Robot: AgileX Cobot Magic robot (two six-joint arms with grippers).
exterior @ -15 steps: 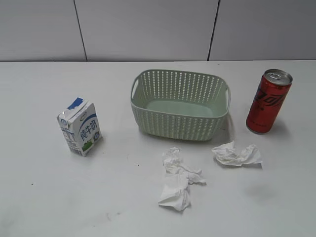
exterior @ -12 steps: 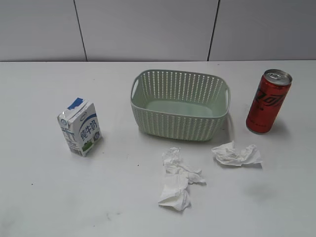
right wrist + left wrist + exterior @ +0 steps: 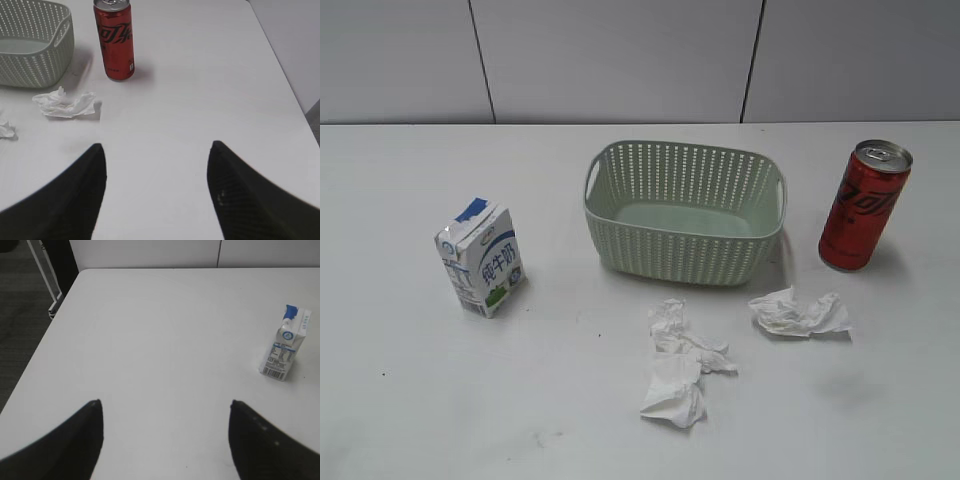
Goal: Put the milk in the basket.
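Nothing on the table has shifted since the earlier frames — the milk (image 3: 482,258) stands in the same spot, upright on the white table (image 3: 420,400), well to the left of the basket (image 3: 685,211) and apart from it. Its blue top flap points up and its face with blue characters and a green patch turns toward the front right. The pale green basket sits near the middle of the table with nothing inside it. A red can (image 3: 864,205) stands upright just to the right of the basket, not touching it. In front of the basket lie two crumpled white tissues: a longer one (image 3: 680,365) below the basket's middle and a smaller wad (image 3: 798,312) nearer the can.

Neither arm shows in the exterior view. In the left wrist view the left gripper (image 3: 165,405) has its dark fingers spread wide over bare tabletop, holding nothing — the milk (image 3: 286,342) stands ahead and far to the right of them. In the right wrist view the right gripper (image 3: 157,147) is likewise spread wide and empty, with the can (image 3: 115,39), the smaller wad (image 3: 65,103) and the basket's corner (image 3: 35,50) ahead on its left.
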